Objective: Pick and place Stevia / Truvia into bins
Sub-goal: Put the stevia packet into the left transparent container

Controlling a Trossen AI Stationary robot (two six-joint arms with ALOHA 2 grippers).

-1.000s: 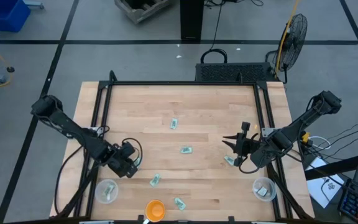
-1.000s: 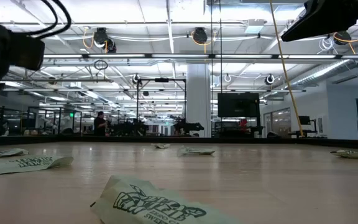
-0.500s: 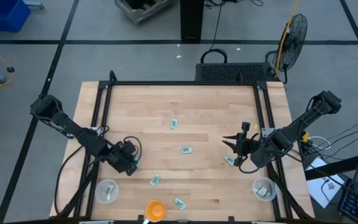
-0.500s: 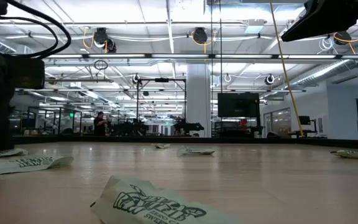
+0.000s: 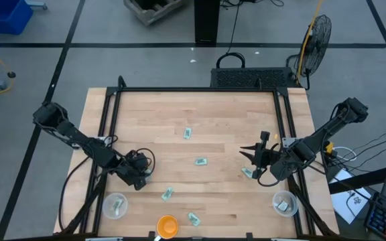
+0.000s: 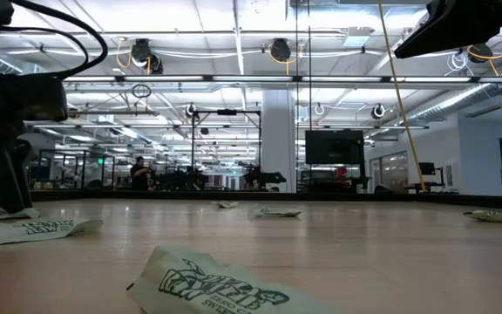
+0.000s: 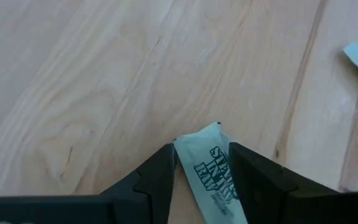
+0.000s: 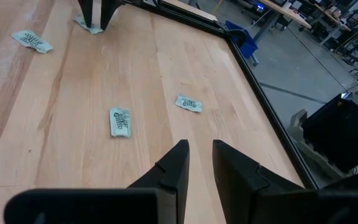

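The left pincer (image 5: 141, 173) is down at the tabletop (image 5: 200, 127) near 8 o'clock, and the wrist view shows its fingers (image 7: 157, 176) either side of one sachet (image 7: 213, 174), touching its edges; the sachet's near end is cut off by the frame. From above that sachet is hidden under the pincer.

The right pincer (image 5: 252, 152) hangs near 4 o'clock, its fingers (image 8: 173, 163) a narrow gap apart with nothing between them.

Five more sachets lie loose in the high view: one at centre (image 5: 187, 133), one just toward 6 o'clock from it (image 5: 200, 161), one beside the right pincer (image 5: 247, 173), one near 7 o'clock (image 5: 167, 194), and one at 6 o'clock (image 5: 193, 218) beside an orange bowl (image 5: 167, 225).

There are two bins: the left bin (image 5: 114, 205) at 7 o'clock, its contents hard to make out, and the right bin (image 5: 284, 203) at 5 o'clock, with something pale inside that cannot be counted.

In the low view both arms are largely cut off at the frame edges.
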